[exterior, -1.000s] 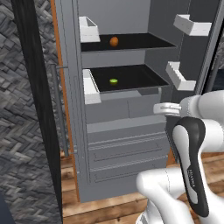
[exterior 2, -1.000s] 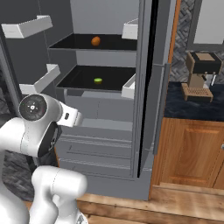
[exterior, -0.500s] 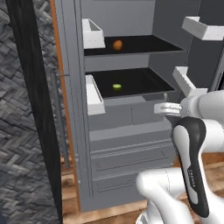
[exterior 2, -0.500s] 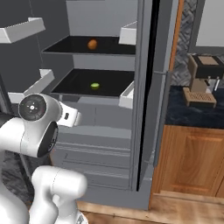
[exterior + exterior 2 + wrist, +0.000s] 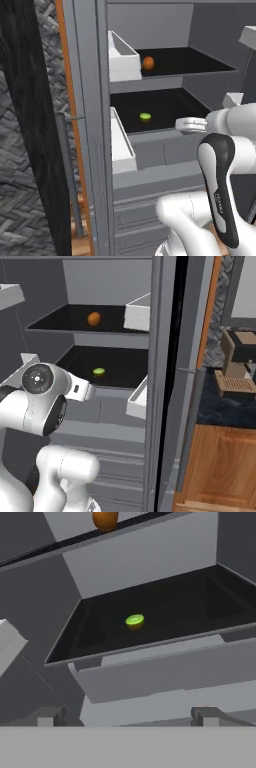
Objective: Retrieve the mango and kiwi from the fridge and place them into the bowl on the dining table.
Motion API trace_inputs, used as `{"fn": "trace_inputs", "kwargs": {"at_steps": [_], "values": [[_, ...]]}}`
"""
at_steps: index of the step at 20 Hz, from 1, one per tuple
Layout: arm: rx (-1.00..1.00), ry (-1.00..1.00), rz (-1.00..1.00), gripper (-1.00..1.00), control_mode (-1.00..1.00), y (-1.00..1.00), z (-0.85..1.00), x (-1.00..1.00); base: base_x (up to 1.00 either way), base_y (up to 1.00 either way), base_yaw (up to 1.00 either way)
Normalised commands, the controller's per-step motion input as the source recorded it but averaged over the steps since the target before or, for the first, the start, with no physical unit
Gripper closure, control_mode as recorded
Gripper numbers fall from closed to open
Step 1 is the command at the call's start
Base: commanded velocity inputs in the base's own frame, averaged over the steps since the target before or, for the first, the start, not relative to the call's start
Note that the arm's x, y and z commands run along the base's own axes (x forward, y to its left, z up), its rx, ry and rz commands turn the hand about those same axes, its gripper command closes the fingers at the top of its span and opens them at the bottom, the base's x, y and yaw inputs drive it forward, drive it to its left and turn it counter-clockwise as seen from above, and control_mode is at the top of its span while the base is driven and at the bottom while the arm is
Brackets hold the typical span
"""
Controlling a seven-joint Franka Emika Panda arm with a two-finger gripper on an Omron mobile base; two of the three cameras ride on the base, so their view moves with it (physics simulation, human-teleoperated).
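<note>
Inside the open fridge (image 5: pixel 95 100), the mango (image 5: pixel 148 63) sits above the kiwi (image 5: pixel 145 117); the base is nearer now, claw (image 5: pixel 127 717) spread wide.

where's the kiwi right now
The kiwi lies on the lower dark shelf of the open fridge, one shelf below the mango, ahead of the gripper.

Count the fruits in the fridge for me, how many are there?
2. The orange mango sits on the upper black shelf, and the green kiwi lies on the shelf below it. More could be hidden deeper in the fridge or in its drawers.
</note>
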Motion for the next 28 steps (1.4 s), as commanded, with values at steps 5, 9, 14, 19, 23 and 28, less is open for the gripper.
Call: {"fn": "trace_inputs", "kwargs": {"at_steps": [5, 9, 14, 19, 23, 28], "values": [[0.0, 0.0, 0.0, -1.0, 1.0, 0.0, 0.0, 0.0, 0.75, 0.0, 0.0], [0.0, 0.0, 0.0, -1.0, 1.0, 0.0, 0.0, 0.0, 0.74, 0.0, 0.01], [0.0, 0.0, 0.0, -1.0, 1.0, 0.0, 0.0, 0.0, 0.56, 0.0, 0.0], [0.0, 0.04, 0.0, -1.0, -1.0, 0.0, 0.0, 0.16, 0.23, 0.01, 0.0], [-0.03, 0.1, 0.0, -1.0, -1.0, 0.03, -0.11, 0.39, 0.0, 0.0, 0.0], [-0.1, 0.0, 0.0, -1.0, -1.0, 0.01, -0.17, 0.1, 0.0, 0.0, 0.0]]}}
